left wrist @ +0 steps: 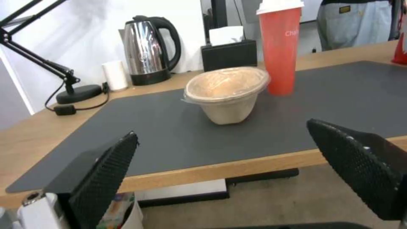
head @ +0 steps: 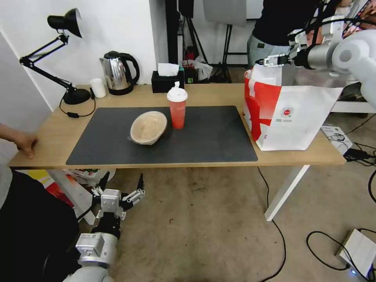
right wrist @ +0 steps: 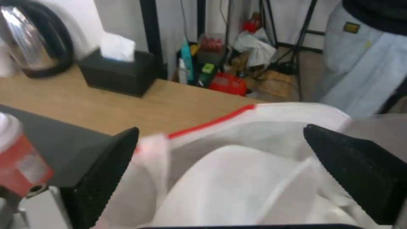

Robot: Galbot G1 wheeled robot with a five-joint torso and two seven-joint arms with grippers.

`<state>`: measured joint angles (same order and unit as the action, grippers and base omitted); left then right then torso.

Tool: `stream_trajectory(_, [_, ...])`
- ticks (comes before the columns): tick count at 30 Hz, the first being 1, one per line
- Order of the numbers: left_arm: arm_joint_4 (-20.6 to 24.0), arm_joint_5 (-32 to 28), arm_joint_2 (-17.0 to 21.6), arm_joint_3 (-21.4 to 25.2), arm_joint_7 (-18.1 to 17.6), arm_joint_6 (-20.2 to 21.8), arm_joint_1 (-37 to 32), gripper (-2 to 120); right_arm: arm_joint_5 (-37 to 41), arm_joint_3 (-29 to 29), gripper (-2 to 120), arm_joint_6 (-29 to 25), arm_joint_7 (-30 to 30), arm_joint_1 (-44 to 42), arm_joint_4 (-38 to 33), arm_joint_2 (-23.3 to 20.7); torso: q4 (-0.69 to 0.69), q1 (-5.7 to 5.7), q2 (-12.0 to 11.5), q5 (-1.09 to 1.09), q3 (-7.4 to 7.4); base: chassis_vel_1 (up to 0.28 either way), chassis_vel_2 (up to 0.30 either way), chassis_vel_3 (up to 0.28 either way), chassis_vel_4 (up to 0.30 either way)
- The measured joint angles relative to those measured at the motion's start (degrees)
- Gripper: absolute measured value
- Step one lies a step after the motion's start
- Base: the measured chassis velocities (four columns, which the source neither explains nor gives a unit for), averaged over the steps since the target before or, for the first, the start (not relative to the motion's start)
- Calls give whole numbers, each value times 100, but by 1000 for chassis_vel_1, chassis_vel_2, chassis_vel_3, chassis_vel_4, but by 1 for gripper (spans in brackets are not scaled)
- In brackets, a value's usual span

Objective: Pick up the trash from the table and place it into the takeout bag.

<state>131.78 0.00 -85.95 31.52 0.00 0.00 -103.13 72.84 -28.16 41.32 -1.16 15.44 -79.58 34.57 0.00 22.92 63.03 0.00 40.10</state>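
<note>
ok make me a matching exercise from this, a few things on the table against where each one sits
Things:
1. red cup with white lid
2. beige shallow paper bowl
3. large white takeout bag with red side panel
4. steel kettle

Places:
A. table's right end, under the open right pincer
B. back edge, beside the desk lamp
C. on the mat, left of the cup
D. on the mat, in front of the tissue box

Pairs: 1-D, 2-C, 3-A, 4-B

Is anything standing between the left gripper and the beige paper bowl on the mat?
Nothing visible does. The left gripper hangs open in front of the table edge; from its wrist view, only bare mat lies before the beige paper bowl.
</note>
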Motion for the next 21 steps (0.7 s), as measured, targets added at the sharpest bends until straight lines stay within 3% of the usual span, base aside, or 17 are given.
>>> stream_trajectory(15, [0,0,0,0,0,0,0,100,-477,-1020,100,13,-53,495,7,-217,0,0,0,0,0,0,0,0,0])
stream_trajectory(21, [0,0,0,0,0,0,0,100,-541,-772,100,13,-41,512,0,-233,1,0,0,0,1,0,0,0,0])
